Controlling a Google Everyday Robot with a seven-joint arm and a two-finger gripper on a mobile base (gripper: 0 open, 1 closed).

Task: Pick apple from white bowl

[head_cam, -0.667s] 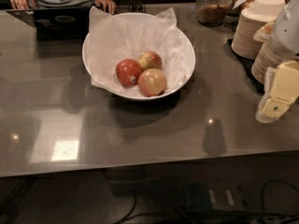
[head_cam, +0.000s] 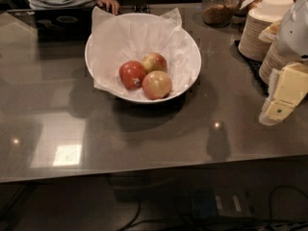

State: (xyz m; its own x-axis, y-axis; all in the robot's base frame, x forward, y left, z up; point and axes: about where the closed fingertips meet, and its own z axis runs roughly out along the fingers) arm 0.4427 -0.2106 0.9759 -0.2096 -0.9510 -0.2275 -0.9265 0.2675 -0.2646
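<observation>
Beige plate stacks (head_cam: 262, 30) and a glass jar (head_cam: 219, 6) stand behind the gripper (head_cam: 280, 102) at the counter's (head_cam: 144, 138) right edge.

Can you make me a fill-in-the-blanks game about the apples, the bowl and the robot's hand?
The number of apples in the white bowl is ____. The darkest red apple sits farthest to the picture's ____ of them. The bowl is lined with crinkled white ____. The gripper hangs at the picture's ____ edge, outside the bowl.
Missing words: three, left, paper, right.
</observation>
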